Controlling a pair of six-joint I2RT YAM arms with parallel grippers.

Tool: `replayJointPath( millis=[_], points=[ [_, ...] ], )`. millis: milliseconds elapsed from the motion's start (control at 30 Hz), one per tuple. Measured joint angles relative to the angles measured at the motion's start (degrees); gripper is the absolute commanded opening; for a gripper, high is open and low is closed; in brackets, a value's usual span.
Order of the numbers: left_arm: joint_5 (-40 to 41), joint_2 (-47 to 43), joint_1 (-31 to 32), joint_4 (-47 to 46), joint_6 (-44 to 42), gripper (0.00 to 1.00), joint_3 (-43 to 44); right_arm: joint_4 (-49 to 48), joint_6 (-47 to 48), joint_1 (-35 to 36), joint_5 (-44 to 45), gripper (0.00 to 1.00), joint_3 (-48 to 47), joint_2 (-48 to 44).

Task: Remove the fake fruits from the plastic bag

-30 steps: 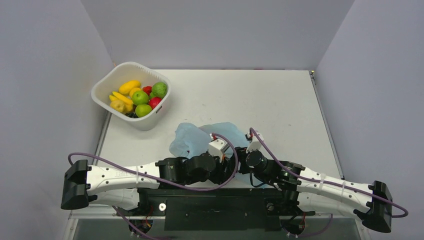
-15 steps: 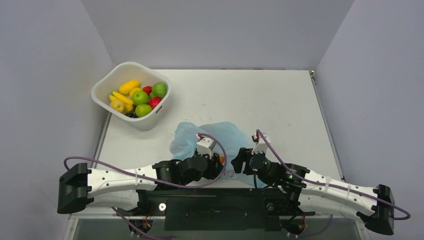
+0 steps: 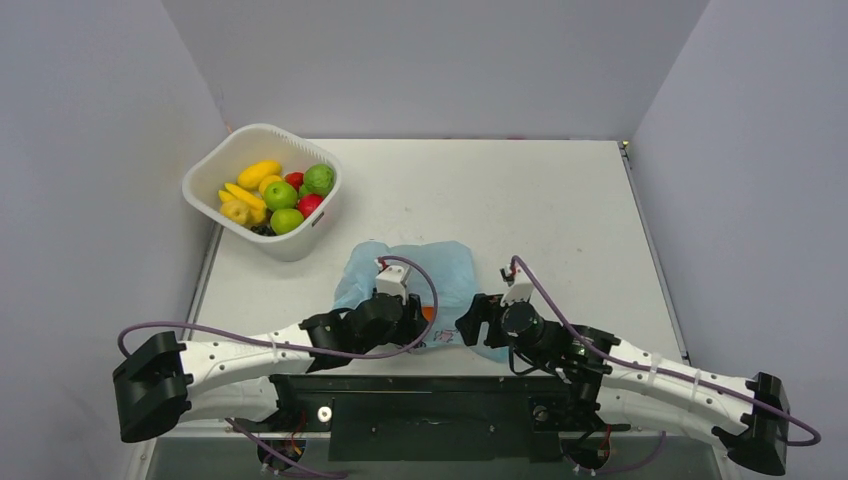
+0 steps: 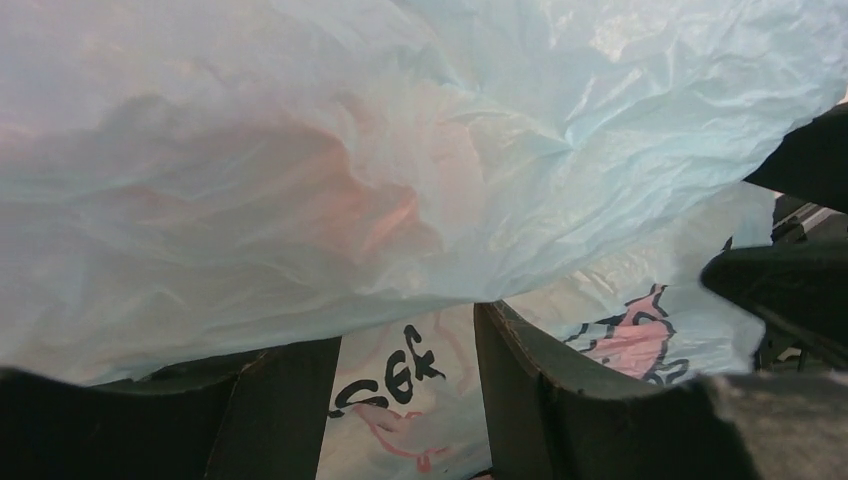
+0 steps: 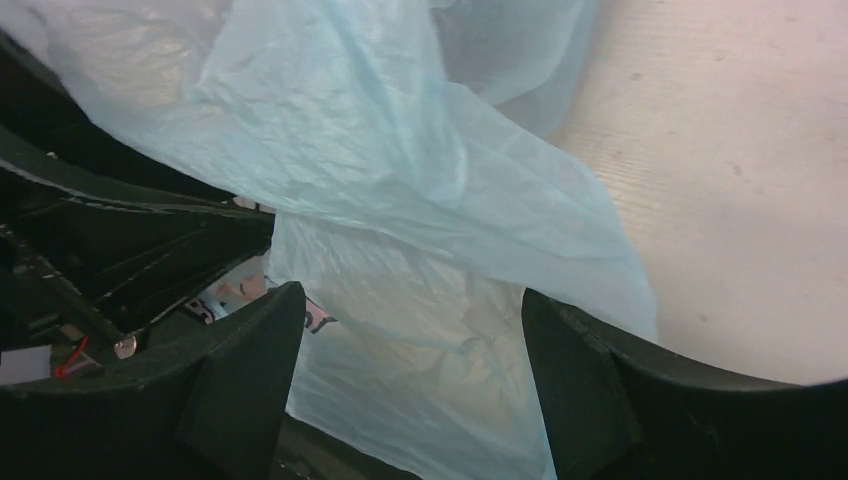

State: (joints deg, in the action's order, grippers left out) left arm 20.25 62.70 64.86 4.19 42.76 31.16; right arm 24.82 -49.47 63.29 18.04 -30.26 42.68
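Observation:
The light-blue plastic bag (image 3: 450, 268) lies crumpled near the table's front edge, between my two grippers. A small orange patch (image 3: 428, 313), probably the orange, shows at its near side. In the left wrist view a reddish-orange shape (image 4: 370, 210) glows through the film; the other fake fruits are hidden. My left gripper (image 3: 420, 324) is open at the bag's near left. Film drapes over its fingertips (image 4: 520, 350), and the black printed lettering (image 4: 400, 375) lies between them. My right gripper (image 3: 468, 326) is open at the bag's near right, its fingers (image 5: 590, 380) wide apart around loose film (image 5: 420, 350).
A white basket (image 3: 300, 240) stands at the back left and holds a banana, a lemon, green apples and red fruits. Grey walls close in the table on three sides. The black mounting rail (image 3: 430, 400) runs along the near edge.
My left gripper has drawn back to the left and the bag has sunk flatter. The orange patch has come into view. My right gripper has opened wider.

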Motion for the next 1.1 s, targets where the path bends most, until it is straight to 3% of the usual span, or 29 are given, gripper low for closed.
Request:
replayJointPath(
  millis=[200, 267, 300, 367, 400, 667, 1100],
  points=[
    [-2.78, 3.67, 0.0, -0.57, -0.63, 0.45, 1.7, -12.52, 1.44, -0.59, -5.49, 0.78, 5.14, 2.97],
    [-3.06, 4.04, -0.07, -0.66, -0.96, 0.45, 1.84, -14.23, 0.79, -1.03, -5.09, 0.6, 5.31, 5.4],
    [-3.19, 4.37, -0.09, -0.63, -1.07, 0.45, 1.97, -14.93, 0.39, -1.11, -4.28, 0.33, 5.31, 7.06],
    [-3.41, 5.27, -0.11, -0.61, -1.31, 0.45, 2.45, -15.52, -0.42, -1.11, -3.32, 0.03, 5.46, 9.92],
    [-3.54, 5.75, -0.11, -0.63, -1.44, 0.46, 2.75, -15.87, -1.18, -0.96, -2.95, 0.0, 5.79, 10.58],
    [-4.26, 10.25, -2.4, -0.57, -3.34, 0.46, 7.19, -10.34, -5.05, 8.02, 3.52, 0.0, 6.27, 2.4],
    [-2.4, 21.07, -3.19, -0.09, -6.93, 0.48, 14.69, -5.64, -10.36, 11.78, 5.03, 0.0, 9.38, 0.17]
  ],
)
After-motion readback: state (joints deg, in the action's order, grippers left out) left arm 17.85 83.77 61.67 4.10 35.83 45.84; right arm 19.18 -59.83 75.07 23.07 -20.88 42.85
